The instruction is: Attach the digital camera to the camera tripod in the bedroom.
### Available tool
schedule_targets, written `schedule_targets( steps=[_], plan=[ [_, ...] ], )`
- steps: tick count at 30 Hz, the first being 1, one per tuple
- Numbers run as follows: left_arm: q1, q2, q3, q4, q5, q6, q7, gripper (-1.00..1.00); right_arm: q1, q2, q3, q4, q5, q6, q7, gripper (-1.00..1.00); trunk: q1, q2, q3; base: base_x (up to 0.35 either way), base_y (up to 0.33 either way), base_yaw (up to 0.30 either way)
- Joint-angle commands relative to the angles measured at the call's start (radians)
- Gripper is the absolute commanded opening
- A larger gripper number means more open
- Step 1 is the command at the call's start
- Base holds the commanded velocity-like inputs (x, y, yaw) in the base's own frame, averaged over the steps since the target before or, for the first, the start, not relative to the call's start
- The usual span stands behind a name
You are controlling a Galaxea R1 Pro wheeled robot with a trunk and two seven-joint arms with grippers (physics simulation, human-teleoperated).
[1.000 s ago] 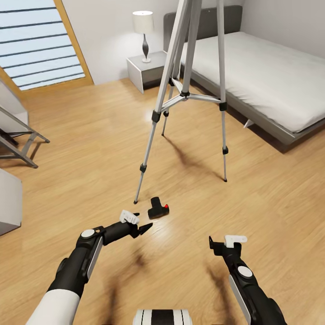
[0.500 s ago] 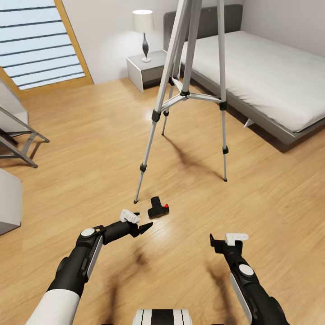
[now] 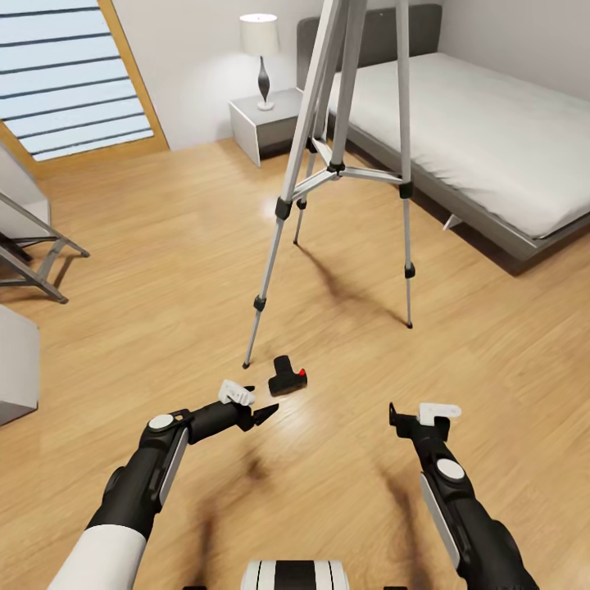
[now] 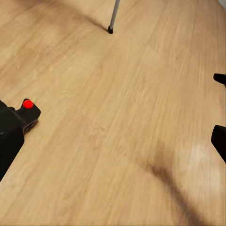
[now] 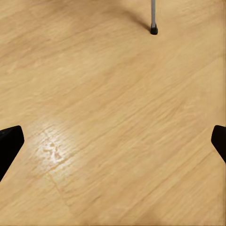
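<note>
I take the camera tripod point(image 3: 340, 168) as my landmark. It stands on the wood floor point(image 3: 164, 270) of the bedroom, its three silver legs spread. Behind it is the grey bed point(image 3: 483, 131), and next to the bed a small nightstand point(image 3: 262, 123) with a lamp point(image 3: 260, 57) on top. Far to the left of the tripod I see a wooden-framed door with slats point(image 3: 74, 78) and some slanted metal bars point(image 3: 33, 262) near the wall.

The digital camera point(image 3: 287, 378) lies on the floor just in front of the tripod's nearest foot point(image 3: 246, 365), its red button turned away from that foot. Nothing stands between the camera and my arms; only bare floor is there.

My left gripper point(image 3: 256, 407) hovers near the camera, on the side away from the tripod, not touching it. Its fingers are apart and hold nothing. In the left wrist view the camera point(image 4: 14, 132) sits at the edge of the picture, to the side of the line of the fingers point(image 4: 219, 141).

My right gripper point(image 3: 422, 414) is well apart from the camera, in front of the tripod's right foot point(image 3: 409, 325). In the right wrist view its two fingertips point(image 5: 9, 143) are widely spread over bare floor, empty, and a tripod foot point(image 5: 153, 30) shows ahead.
</note>
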Motion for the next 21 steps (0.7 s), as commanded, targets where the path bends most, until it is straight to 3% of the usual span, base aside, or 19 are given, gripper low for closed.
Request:
schedule_targets(
  steps=[1, 21],
  plan=[
    [0.0, -0.002, 0.003, -0.001, -0.004, 0.01, -0.007, 1.0, -0.004, 0.0, 0.001, -0.003, 0.001, 0.013, -0.005, 1.0, 0.0, 0.0, -0.001, 0.0, 0.0, 0.0],
    [0.0, -0.006, -0.009, -0.003, -0.003, 0.038, 0.016, 1.0, -0.057, -0.002, 0.001, -0.006, 0.0, 0.047, -0.011, 1.0, 0.0, 0.0, -0.028, 0.0, 0.0, 0.0]
  ],
)
